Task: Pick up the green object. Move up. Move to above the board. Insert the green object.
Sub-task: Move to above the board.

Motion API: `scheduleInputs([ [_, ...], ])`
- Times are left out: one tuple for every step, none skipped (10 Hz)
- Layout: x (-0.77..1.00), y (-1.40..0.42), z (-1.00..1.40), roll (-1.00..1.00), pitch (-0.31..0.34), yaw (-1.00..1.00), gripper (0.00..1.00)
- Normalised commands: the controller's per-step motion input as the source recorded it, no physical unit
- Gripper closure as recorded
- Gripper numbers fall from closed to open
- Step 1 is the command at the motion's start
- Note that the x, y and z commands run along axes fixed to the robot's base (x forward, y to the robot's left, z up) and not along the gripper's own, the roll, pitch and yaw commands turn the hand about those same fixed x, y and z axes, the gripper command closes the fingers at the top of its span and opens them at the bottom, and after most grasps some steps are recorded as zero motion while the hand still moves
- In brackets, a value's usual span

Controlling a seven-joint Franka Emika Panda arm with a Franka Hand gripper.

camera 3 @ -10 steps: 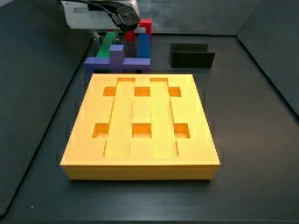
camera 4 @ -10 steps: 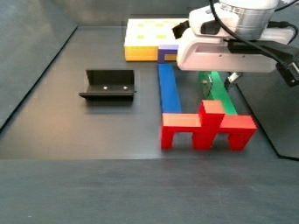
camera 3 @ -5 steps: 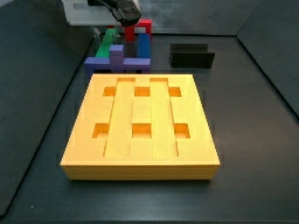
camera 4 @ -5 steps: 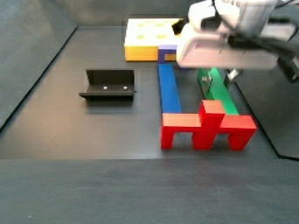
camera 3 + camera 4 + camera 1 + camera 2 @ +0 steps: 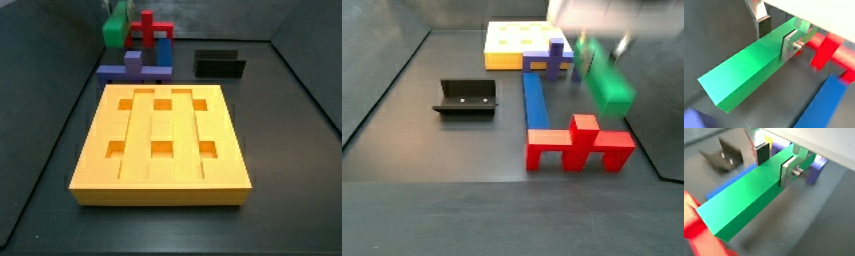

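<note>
The green object (image 5: 747, 72) is a long plain green bar, held clear of the floor and tilted in both side views (image 5: 609, 80) (image 5: 118, 24). My gripper (image 5: 776, 35) is shut on it near its middle. A dark pad (image 5: 763, 26) presses one side and a silver finger plate (image 5: 791, 44) presses the other. The same grip shows in a wrist view (image 5: 774, 162). In a side view the gripper (image 5: 596, 18) is blurred at the frame's top. The orange-yellow board (image 5: 163, 140) lies flat with its six square holes open, well apart from the bar.
The red cross-shaped piece (image 5: 580, 146) and the blue-purple block (image 5: 537, 100) lie on the floor below the bar. The black fixture (image 5: 465, 96) stands to one side and also shows in a side view (image 5: 218, 63). Dark walls enclose the floor.
The gripper has risen with the green bar, lifting it off the floor from between the blue-purple block and the red piece. Nothing else has moved.
</note>
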Motion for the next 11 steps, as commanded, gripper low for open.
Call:
scheduleInputs([
  [-0.03,-0.01,1.40,-0.01,0.018,0.00,1.00],
  [0.01,0.00,1.40,-0.02,0.023,0.00,1.00],
  [0.02,0.00,1.40,-0.03,0.064,-0.01,1.00],
  [0.01,0.00,1.40,-0.04,0.058,0.00,1.00],
  [0.01,0.00,0.59,-0.04,0.044,0.00,1.00],
  [0.02,0.00,0.34,-0.04,0.041,0.00,1.00],
  [0.63,-1.40,0.19,0.02,0.324,-0.10,1.00],
  [0.62,-1.40,0.18,0.06,0.346,-0.07,1.00],
  [0.65,-1.40,0.19,0.07,0.350,-0.02,1.00],
  [0.68,-1.40,0.19,-0.02,0.307,-0.02,1.00],
  [0.68,-1.40,0.19,0.00,0.230,0.00,1.00],
])
